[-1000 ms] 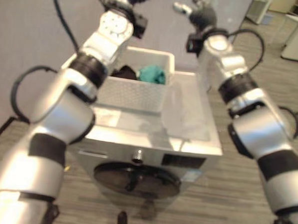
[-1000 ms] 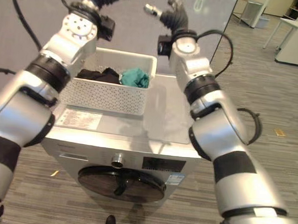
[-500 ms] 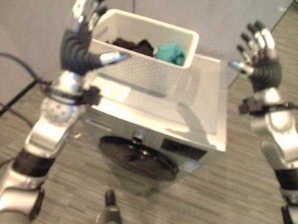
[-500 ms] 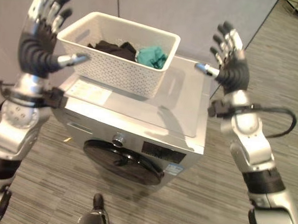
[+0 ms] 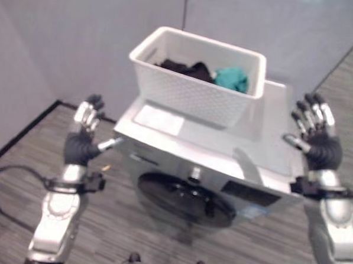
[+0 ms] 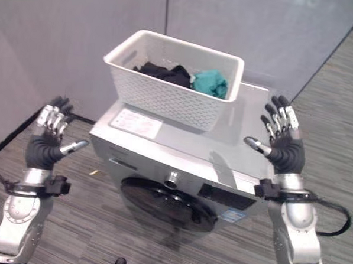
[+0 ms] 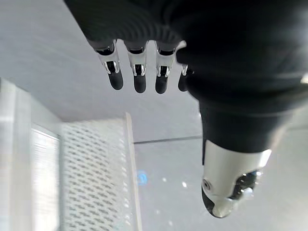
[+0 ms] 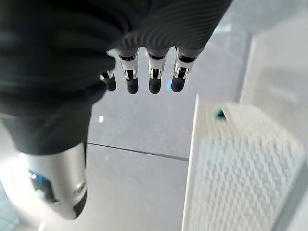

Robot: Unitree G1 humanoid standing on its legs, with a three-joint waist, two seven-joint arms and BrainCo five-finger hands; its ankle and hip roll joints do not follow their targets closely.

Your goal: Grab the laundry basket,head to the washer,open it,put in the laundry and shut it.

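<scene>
A white perforated laundry basket [image 6: 166, 99] stands on top of the silver washer [image 6: 235, 150], toward its back left. Dark clothes [image 6: 165, 72] and a teal garment [image 6: 210, 83] lie in the basket. The washer's round dark door [image 6: 167, 203] on the front is closed, with a knob [image 6: 172, 179] above it. My left hand [image 6: 45, 143] is raised open to the left of the washer, apart from it. To the washer's right my right hand [image 6: 282, 146] is held up open, holding nothing. The basket's side [image 7: 96, 183] shows past the left hand's fingers [image 7: 139, 77].
Grey partition walls [image 6: 81, 26] stand behind and to the left of the washer. A white label [image 6: 135, 123] lies on the washer's top. Wood-pattern floor [image 6: 88, 234] lies in front and on both sides.
Both hands have dropped from beside the basket to the washer's sides, staying open. The camera has shifted and the basket stays on the washer.
</scene>
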